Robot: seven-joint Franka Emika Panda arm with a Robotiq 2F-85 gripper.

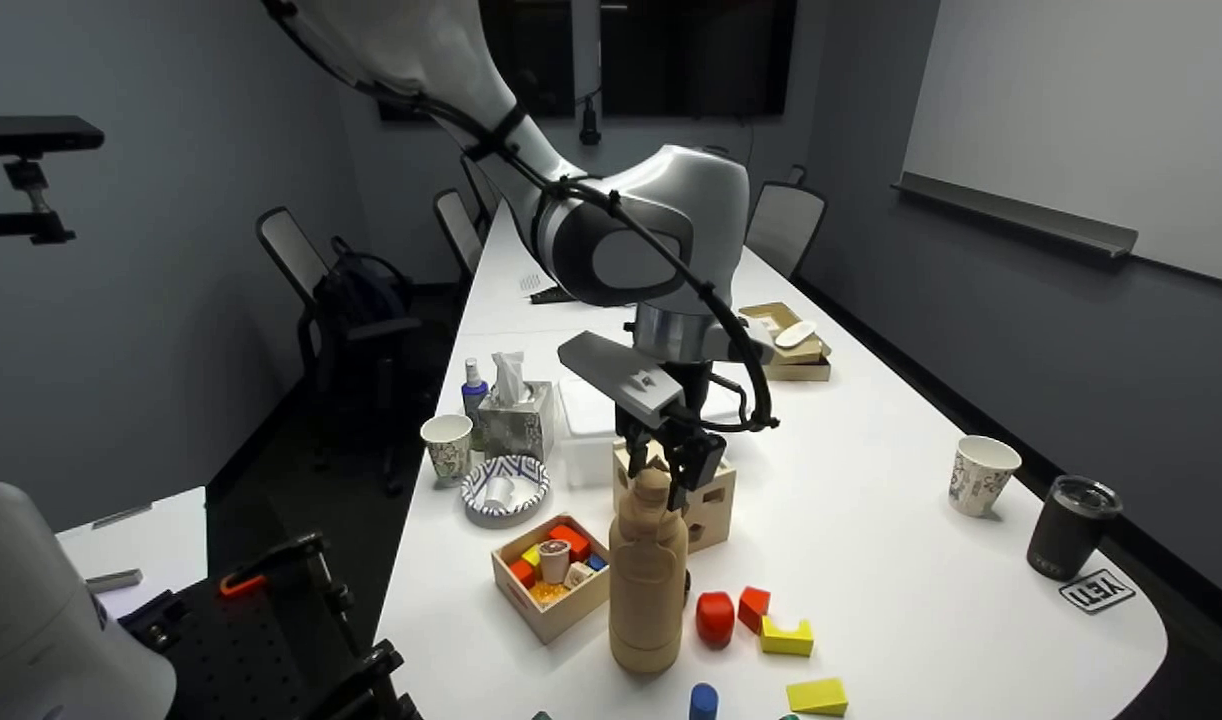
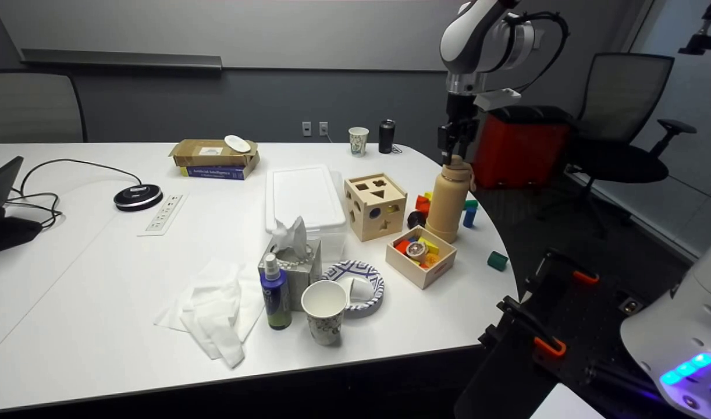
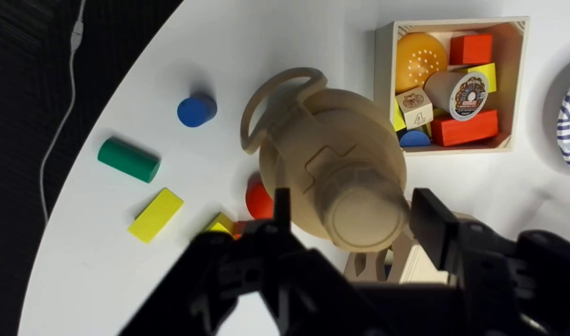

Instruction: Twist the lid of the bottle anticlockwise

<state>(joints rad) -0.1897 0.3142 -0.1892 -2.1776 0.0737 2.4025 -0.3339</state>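
One gripper point(image 3: 353, 211) gapes; one lid point(image 3: 365, 217) tops one bottle point(image 1: 648, 585).

An exterior view looks along the long white surface point(image 1: 871, 490), an exterior view across it toward the grey wall point(image 2: 262, 107); the wrist view, close overhead, shares their tan cylindrical bottle point(image 3: 322, 144).

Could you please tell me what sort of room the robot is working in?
Most likely a meeting room in an office or a lab: it has a long white table, office chairs along both sides, and what looks like a large whiteboard.
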